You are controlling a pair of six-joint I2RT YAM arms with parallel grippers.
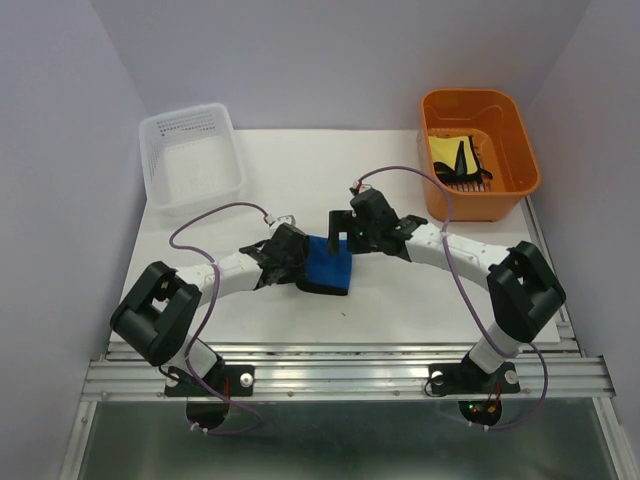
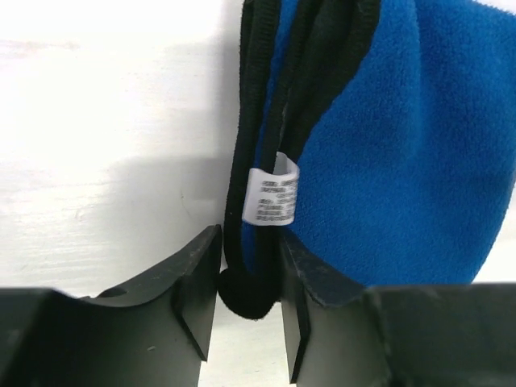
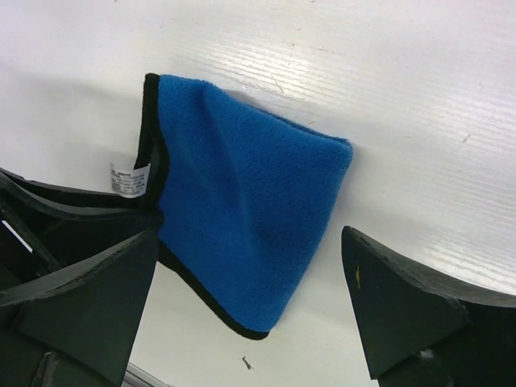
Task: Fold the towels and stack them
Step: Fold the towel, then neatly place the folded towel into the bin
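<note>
A blue towel [image 1: 328,265] with dark edging lies folded on the white table between the two arms. My left gripper [image 1: 298,262] is at its left edge. In the left wrist view the fingers [image 2: 201,266] press from both sides on the bunched black corner of the blue towel [image 2: 403,161], just under its white tag [image 2: 272,196]. My right gripper [image 1: 340,238] hovers over the towel's far side, and its wide open jaws [image 3: 248,235] frame the blue towel [image 3: 242,218] without touching it. A yellow towel [image 1: 448,150] lies in the orange bin with a dark cloth [image 1: 462,160] on it.
The orange bin [image 1: 480,95] stands at the back right of the table. A white mesh basket [image 1: 150,125] stands at the back left. Purple cables loop from both arms over the table. Grey walls close in on both sides.
</note>
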